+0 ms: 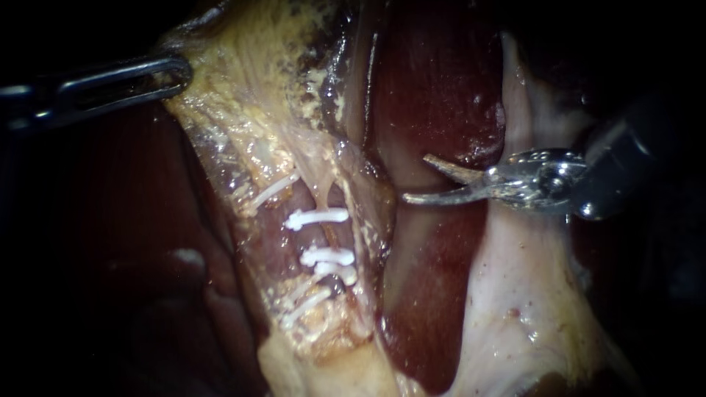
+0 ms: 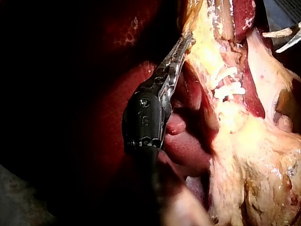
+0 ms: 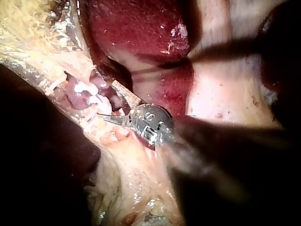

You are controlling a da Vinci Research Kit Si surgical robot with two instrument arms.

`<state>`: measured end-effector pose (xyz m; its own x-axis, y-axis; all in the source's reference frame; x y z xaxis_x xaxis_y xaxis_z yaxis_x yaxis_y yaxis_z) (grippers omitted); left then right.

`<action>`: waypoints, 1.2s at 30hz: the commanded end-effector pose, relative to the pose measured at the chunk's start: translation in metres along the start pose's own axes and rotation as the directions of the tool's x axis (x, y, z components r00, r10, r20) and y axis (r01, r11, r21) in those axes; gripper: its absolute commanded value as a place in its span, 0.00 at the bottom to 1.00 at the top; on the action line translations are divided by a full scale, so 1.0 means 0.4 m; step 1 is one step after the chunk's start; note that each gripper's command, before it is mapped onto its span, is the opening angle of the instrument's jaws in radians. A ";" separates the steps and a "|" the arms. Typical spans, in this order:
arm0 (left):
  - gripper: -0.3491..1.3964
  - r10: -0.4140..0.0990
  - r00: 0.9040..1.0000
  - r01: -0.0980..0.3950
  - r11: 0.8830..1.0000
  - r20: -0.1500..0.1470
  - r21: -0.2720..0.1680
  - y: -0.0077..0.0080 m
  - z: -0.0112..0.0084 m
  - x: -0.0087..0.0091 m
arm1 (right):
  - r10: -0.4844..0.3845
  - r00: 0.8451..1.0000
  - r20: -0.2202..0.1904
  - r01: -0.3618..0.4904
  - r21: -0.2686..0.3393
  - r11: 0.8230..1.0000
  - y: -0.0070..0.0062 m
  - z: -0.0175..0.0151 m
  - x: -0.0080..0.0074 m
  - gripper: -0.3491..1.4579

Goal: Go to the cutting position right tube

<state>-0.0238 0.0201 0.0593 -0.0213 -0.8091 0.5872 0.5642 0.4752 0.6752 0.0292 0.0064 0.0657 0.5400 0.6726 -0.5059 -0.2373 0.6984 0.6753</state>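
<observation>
Two instruments divide it: my left instrument (image 1: 165,73) pinches yellowish tissue (image 1: 243,110) taut, seemingly to expose the clipped tube (image 1: 329,237), while my right instrument (image 1: 415,178) hovers right of it, jaws spread, untouching.

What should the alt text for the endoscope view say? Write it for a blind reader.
The right instrument, its curved jaws open, hovers over dark red liver, pointing toward white clips across a yellowish tissue strip. The left instrument grips that strip's upper edge.
</observation>
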 end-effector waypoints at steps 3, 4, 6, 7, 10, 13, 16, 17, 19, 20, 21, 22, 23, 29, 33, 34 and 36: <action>0.00 0.000 1.000 0.000 1.000 0.000 0.000 0.0000 0.0000 0.0000 | -0.020 1.000 0.004 0.020 0.047 0.999 -0.0012 0.0074 -0.0029 0.99; 0.00 0.000 1.000 0.000 1.000 0.000 0.000 -0.0001 0.0000 0.0000 | -0.016 1.000 0.005 0.016 0.063 0.998 -0.0013 0.0105 -0.0041 0.99; 0.00 0.000 1.000 0.000 1.000 0.000 0.000 -0.0001 -0.0001 0.0000 | 0.002 1.000 0.004 -0.002 0.087 0.996 -0.0010 0.0148 -0.0061 0.99; 0.00 0.000 1.000 0.000 1.000 0.000 0.000 -0.0002 -0.0001 0.0000 | 0.005 1.000 0.007 -0.006 0.101 0.995 -0.0007 0.0168 -0.0072 0.99; 0.00 0.000 1.000 0.000 1.000 0.000 -0.001 -0.0003 -0.0001 0.0000 | 0.030 0.999 0.013 -0.031 0.113 0.993 0.0008 0.0222 -0.0110 0.99; 0.00 0.000 1.000 0.000 1.000 0.000 -0.001 -0.0004 -0.0002 0.0000 | 0.047 0.999 0.022 -0.050 0.126 0.991 0.0020 0.0245 -0.0131 0.98; 0.00 0.000 1.000 0.000 1.000 0.000 -0.001 -0.0004 -0.0002 0.0000 | 0.067 0.997 0.039 -0.072 0.130 0.989 0.0028 0.0259 -0.0145 0.98; 0.00 0.000 1.000 0.000 1.000 0.000 -0.001 -0.0004 -0.0002 0.0000 | 0.075 0.996 0.046 -0.081 0.130 0.988 0.0029 0.0263 -0.0150 0.97; 0.00 0.000 1.000 0.000 1.000 0.000 -0.001 -0.0004 -0.0002 0.0000 | 0.079 0.996 0.052 -0.085 0.128 0.988 0.0032 0.0268 -0.0156 0.97; 0.00 0.000 1.000 0.000 1.000 0.000 -0.001 -0.0004 -0.0002 0.0000 | 0.084 0.995 0.055 -0.090 0.126 0.988 0.0035 0.0271 -0.0158 0.97; 0.00 0.000 1.000 0.000 1.000 0.000 -0.001 -0.0004 -0.0002 0.0000 | 0.090 0.994 0.056 -0.096 0.125 0.987 0.0038 0.0272 -0.0159 0.96; 0.00 0.000 1.000 0.000 1.000 0.000 -0.001 -0.0004 -0.0003 0.0000 | 0.096 0.994 0.059 -0.102 0.124 0.987 0.0042 0.0273 -0.0159 0.96; 0.00 0.000 1.000 0.000 1.000 0.000 -0.001 -0.0005 -0.0003 0.0000 | 0.101 0.993 0.059 -0.108 0.124 0.986 0.0046 0.0274 -0.0159 0.96; 0.00 0.000 1.000 0.000 1.000 0.000 -0.002 -0.0007 -0.0003 0.0000 | 0.108 0.992 0.059 -0.115 0.121 0.986 0.0070 0.0297 -0.0153 0.96; 0.00 0.000 1.000 0.000 1.000 0.000 -0.002 -0.0007 -0.0002 0.0000 | 0.117 0.991 0.068 -0.126 0.141 0.982 0.0071 0.0325 -0.0145 0.95; 0.00 0.000 1.000 0.000 1.000 0.000 -0.002 -0.0007 -0.0002 0.0000 | 0.120 0.990 0.071 -0.129 0.147 0.981 0.0071 0.0332 -0.0143 0.95; 0.00 0.000 1.000 0.000 1.000 0.000 -0.002 -0.0007 -0.0003 0.0000 | 0.116 0.990 0.078 -0.127 0.162 0.978 0.0073 0.0346 -0.0140 0.94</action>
<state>-0.0238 0.0199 0.0590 -0.0220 -0.8092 0.5871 0.5658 0.4741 0.6746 0.0368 0.0013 0.0781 0.5726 0.7289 -0.3752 -0.1668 0.5517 0.8172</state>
